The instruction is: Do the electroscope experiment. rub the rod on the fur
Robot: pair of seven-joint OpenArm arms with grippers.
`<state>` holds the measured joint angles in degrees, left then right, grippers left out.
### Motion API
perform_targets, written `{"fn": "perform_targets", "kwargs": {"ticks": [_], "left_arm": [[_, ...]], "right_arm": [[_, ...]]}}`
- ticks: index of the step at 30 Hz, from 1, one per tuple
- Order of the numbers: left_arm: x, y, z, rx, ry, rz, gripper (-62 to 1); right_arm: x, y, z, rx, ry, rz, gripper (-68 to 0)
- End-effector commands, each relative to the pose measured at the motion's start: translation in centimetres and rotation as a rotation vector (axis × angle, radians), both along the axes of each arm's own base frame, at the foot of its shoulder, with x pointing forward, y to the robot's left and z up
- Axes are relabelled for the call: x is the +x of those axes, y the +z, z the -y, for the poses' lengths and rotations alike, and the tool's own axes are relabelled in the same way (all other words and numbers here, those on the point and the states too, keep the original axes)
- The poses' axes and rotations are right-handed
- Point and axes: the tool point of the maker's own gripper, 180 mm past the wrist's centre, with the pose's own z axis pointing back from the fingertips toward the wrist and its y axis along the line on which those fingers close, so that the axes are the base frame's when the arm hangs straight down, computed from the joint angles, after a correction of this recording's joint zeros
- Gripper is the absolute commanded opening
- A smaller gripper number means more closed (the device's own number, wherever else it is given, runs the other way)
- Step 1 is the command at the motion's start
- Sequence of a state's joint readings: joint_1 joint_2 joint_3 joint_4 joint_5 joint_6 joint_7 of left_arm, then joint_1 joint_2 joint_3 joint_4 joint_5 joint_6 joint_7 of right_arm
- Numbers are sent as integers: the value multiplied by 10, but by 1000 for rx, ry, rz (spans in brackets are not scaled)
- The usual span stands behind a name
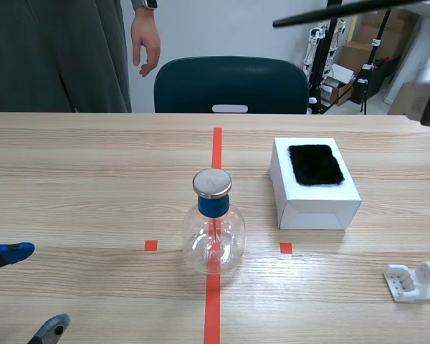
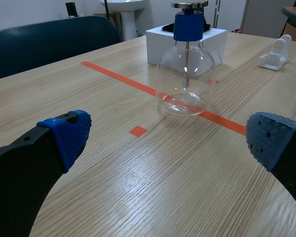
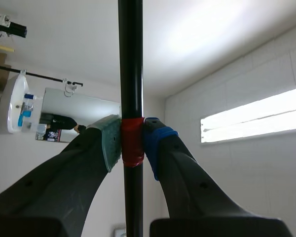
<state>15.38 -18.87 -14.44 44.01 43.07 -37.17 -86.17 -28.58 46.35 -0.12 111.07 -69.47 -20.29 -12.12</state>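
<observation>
Left of the electroscope (image 1: 213,222) and nearer the robot, the left gripper (image 1: 34,290) rested low over the table (image 1: 79,186), its jaws wide apart and holding nothing. The electroscope itself stood on the red tape line, its metal cap (image 1: 212,183) untouched. Right of it and a little farther back sat the white box (image 1: 312,204), with the black fur (image 1: 315,164) lying on its lid. High above and to the right of the electroscope, the black rod (image 1: 344,11) crossed the air, well clear of the fur. The right gripper (image 3: 131,143) had its jaws clamped on the rod's red-taped band. Far right of the electroscope lay a white stand (image 1: 414,281). As I judged it, the pickup was done and the rubbing had not begun. Lowering the rod onto the fur, stroking it and bringing it to the cap all remained.
</observation>
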Motion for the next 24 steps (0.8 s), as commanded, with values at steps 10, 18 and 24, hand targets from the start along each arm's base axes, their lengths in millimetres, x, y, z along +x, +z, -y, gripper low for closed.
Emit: {"fn": "perform_targets", "kwargs": {"ticks": [10,18,24], "left_arm": [[3,14,-2,-42,7,54,14],[3,14,-2,-41,7,54,14],[3,14,-2,-41,7,54,14]], "right_arm": [[29,-35,27,-241,52,-119,-674],[57,-51,27,-269,60,-140,-673],[70,-66,37,-302,50,-179,-673]]}}
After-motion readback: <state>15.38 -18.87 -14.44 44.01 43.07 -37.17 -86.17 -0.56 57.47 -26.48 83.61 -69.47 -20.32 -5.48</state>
